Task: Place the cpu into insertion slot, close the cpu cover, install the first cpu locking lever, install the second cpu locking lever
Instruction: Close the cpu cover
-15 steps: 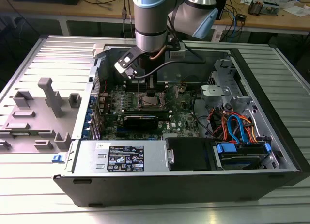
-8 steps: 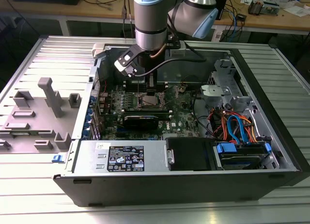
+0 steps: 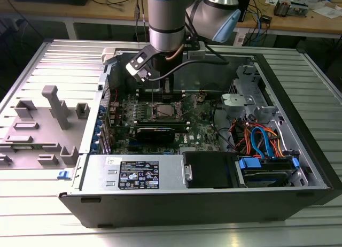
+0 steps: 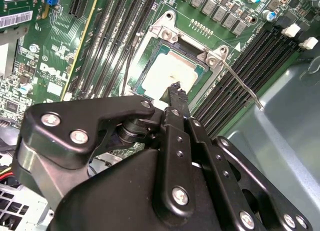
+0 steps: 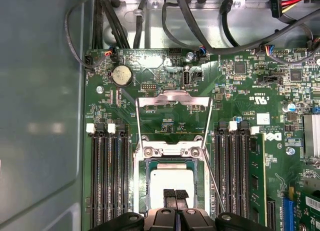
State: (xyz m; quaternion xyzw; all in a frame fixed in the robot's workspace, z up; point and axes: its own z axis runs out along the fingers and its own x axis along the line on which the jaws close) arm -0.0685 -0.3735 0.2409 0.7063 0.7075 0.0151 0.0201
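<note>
The cpu [image 5: 172,182] lies flat in the insertion slot [image 5: 141,166], its silver-grey top facing up; it also shows in the second wrist view [image 4: 169,73]. The cpu cover [image 5: 174,97] stands swung open, away from the slot. A thin wire locking lever [image 5: 212,183] sticks out unlatched beside the slot [image 4: 194,52], seen too as the lever [image 4: 245,83]. My gripper [image 5: 168,195] hovers right over the cpu's near edge, fingers shut together with nothing between them. In the exterior view the gripper [image 3: 156,94] hangs over the slot [image 3: 163,111] inside the open case.
Long black memory slots [image 5: 105,181] flank the socket on both sides. A black graphics card [image 3: 155,132], a grey power supply [image 3: 136,175] and a drive bay with blue and orange cables [image 3: 262,143] fill the case. A grey fixture [image 3: 45,124] stands on the exterior view's left.
</note>
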